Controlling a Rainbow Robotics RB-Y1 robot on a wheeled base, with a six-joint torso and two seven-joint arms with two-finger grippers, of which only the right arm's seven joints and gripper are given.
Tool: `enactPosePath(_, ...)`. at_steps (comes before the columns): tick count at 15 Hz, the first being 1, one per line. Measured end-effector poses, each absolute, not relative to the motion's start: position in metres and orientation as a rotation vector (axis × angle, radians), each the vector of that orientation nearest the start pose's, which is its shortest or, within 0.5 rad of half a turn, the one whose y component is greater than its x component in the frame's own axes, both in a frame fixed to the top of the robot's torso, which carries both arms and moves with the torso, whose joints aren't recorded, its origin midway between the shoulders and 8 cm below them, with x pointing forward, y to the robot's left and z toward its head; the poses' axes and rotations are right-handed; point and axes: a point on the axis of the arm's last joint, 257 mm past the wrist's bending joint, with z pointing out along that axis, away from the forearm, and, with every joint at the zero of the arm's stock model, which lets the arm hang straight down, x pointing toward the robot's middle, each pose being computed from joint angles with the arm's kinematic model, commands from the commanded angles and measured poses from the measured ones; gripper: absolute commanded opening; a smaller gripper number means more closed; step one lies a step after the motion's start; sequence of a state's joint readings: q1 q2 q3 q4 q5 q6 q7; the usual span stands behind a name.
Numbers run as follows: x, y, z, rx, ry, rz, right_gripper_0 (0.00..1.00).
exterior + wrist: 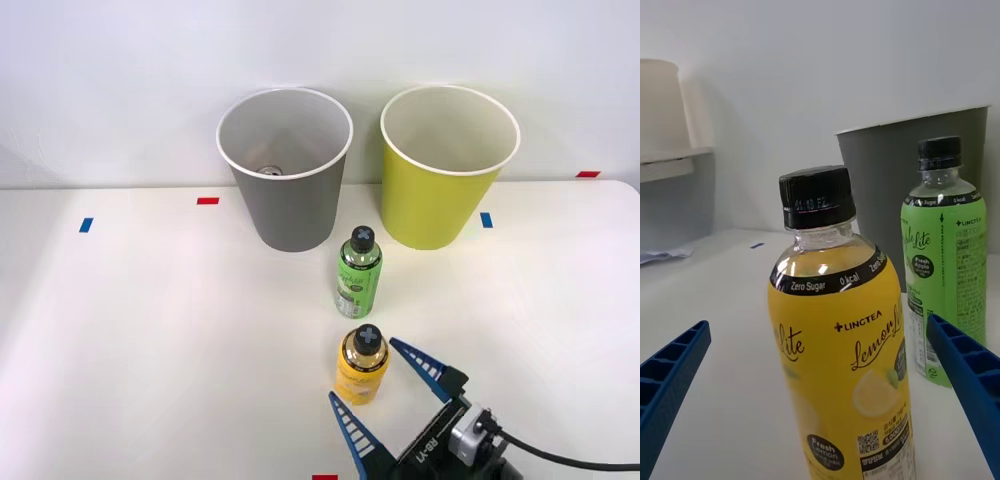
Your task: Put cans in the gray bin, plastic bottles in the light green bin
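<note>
A yellow plastic bottle (362, 364) (841, 337) with a black cap stands upright near the table's front. Just behind it stands a green plastic bottle (358, 273) (944, 259), also black-capped. My right gripper (384, 383) (820, 390) is open, one blue finger on each side of the yellow bottle, not touching it. At the back stand the gray bin (287, 172) (887, 187) and, to its right, the light green bin (445, 168). Something metallic, perhaps a can (270, 171), lies at the bottom of the gray bin.
Small red and blue tape marks (208, 201) dot the white table. The wall rises right behind the bins. Open tabletop lies to the left and right of the bottles.
</note>
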State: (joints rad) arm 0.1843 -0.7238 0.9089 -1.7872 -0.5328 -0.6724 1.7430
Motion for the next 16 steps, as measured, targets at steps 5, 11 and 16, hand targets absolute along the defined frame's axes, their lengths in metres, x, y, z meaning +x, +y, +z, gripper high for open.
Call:
enactPosePath(5,0.324,-0.057,-0.242,-0.48,1.362,0.565,1.0)
enactPosePath(11,0.325,-0.053,-0.241,-0.49,1.358,0.564,1.0)
enactPosePath(16,0.328,-0.054,-0.241,-0.499,1.358,0.551,1.0)
